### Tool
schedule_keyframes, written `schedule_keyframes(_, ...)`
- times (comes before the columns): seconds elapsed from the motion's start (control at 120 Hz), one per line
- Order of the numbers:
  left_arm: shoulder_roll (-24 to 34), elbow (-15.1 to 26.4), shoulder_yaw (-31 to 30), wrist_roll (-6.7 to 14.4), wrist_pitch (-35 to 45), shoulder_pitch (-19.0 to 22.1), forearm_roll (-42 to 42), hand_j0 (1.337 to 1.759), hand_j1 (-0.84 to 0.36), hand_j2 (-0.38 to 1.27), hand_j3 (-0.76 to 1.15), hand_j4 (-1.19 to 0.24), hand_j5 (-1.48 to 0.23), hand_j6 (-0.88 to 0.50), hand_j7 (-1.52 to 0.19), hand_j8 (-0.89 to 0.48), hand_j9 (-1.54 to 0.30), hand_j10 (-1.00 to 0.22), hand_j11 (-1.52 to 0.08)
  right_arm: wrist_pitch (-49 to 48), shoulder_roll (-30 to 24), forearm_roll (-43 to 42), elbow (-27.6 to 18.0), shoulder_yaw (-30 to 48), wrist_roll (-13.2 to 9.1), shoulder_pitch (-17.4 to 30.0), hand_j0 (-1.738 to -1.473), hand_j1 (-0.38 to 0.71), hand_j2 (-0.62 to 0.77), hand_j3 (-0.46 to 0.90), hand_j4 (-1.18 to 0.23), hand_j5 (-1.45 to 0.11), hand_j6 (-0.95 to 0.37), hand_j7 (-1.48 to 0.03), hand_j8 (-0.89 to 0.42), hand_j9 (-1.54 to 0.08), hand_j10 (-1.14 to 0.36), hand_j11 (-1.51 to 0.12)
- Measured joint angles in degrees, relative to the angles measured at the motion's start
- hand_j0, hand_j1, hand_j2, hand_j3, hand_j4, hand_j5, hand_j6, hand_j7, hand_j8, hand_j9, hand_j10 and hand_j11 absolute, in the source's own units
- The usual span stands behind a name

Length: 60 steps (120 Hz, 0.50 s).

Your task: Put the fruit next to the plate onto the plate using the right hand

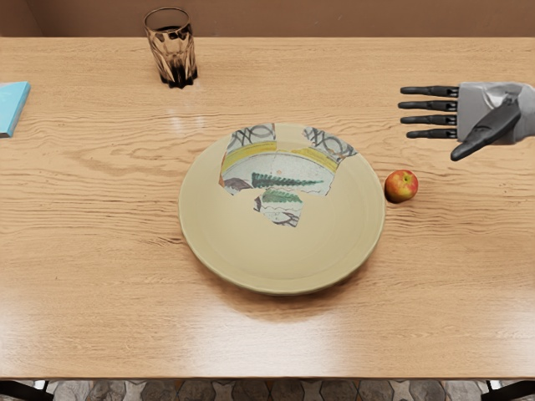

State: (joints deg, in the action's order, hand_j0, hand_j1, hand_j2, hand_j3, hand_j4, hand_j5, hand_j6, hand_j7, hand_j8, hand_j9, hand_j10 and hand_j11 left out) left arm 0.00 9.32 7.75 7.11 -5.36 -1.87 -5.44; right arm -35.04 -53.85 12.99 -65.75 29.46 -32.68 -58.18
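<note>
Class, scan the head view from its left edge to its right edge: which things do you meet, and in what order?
light blue flat object → brown-tinted drinking glass → large round cream plate with a painted pattern → small red-and-yellow apple → grey-and-black right hand, fingers spread, holding nothing

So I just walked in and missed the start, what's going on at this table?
The right robot hand reaches in from the right edge, open with its fingers straight, and holds nothing. A small red apple lies on the wooden table, closer to the camera than the hand and right beside the right rim of a large plate; it is not yet on the plate. A glass stands at the far side and a blue object shows at the left edge. No left arm is in view.
</note>
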Motion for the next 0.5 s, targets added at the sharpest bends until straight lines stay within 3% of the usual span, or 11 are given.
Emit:
schedule_keyframes(0.267, 0.0, 0.0, 0.0, 0.0, 0.0, 0.0, 0.0, 1.658, 0.35, 0.00, 0.00, 0.00, 0.00, 0.00, 0.00, 0.00, 0.00, 0.00, 0.00, 0.0, 0.1, -3.7, 0.3, 0.0, -0.5, -2.0, -1.658, -0.35, 0.00, 0.00, 0.00, 0.00, 0.00, 0.00, 0.00, 0.00, 0.00, 0.00)
schedule_keyframes(0.425, 0.0, 0.0, 0.0, 0.0, 0.0, 0.0, 0.0, 1.658, 0.35, 0.00, 0.00, 0.00, 0.00, 0.00, 0.00, 0.00, 0.00, 0.00, 0.00, 0.0, 2.2, -19.7, 0.4, 1.3, -0.1, -4.5, -1.658, -0.35, 0.00, 0.00, 0.00, 0.00, 0.00, 0.00, 0.00, 0.00, 0.00, 0.00)
schedule_keyframes(0.5, 0.0, 0.0, 0.0, 0.0, 0.0, 0.0, 0.0, 1.658, 0.35, 0.00, 0.00, 0.00, 0.00, 0.00, 0.00, 0.00, 0.00, 0.00, 0.00, 0.0, 2.9, -28.8, 0.1, 1.8, 2.2, -5.1, -1.658, -0.35, 0.00, 0.00, 0.00, 0.00, 0.00, 0.00, 0.00, 0.00, 0.00, 0.00)
